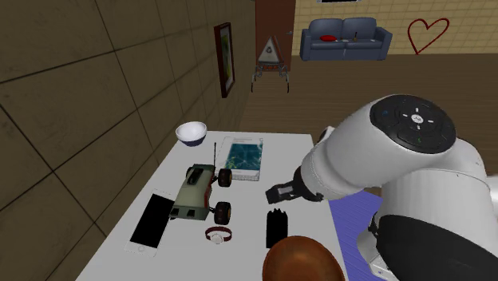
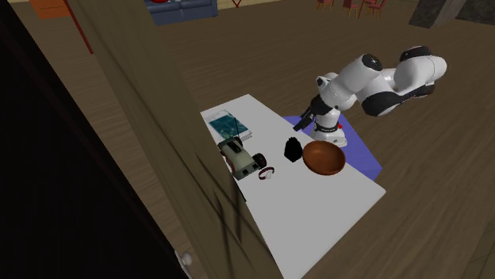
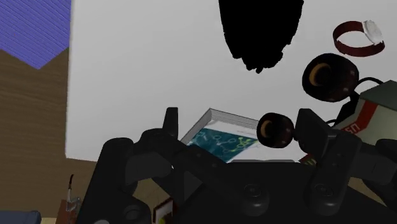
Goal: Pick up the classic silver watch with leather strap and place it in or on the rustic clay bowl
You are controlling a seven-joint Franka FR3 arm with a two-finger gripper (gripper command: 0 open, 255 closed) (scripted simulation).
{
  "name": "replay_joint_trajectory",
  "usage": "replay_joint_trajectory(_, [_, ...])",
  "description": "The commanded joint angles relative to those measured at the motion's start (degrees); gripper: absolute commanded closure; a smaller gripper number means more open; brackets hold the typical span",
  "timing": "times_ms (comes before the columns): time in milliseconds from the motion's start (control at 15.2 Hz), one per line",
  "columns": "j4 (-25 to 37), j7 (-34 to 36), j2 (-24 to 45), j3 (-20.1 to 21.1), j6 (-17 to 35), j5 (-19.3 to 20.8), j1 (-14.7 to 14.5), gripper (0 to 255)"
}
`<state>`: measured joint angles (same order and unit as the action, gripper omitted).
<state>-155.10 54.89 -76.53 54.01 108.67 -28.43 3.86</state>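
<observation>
No legible text, pale marks on the toy truck (image 3: pixel 372 102) too blurred to read

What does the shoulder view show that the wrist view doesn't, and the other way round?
The shoulder view adds the brown clay bowl at the table's near edge, a white bowl at its far end, a flat black slab and the sofa beyond. The wrist view adds the fingers standing apart, clasping nothing. Both share the watch, the black lump beside it, the toy car, the book, the white table and the purple mat.
</observation>
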Motion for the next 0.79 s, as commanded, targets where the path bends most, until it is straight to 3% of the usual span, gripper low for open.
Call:
replay_joint_trajectory(0, [1.68,6.48,-0.20,6.39,1.34,-2.42,1.83,0])
replay_joint_trajectory(396, [11.52,22.50,-0.88,22.75,4.40,-6.76,14.21,0])
replay_joint_trajectory(726, [23.24,34.99,-4.52,32.09,3.53,-7.76,26.87,0])
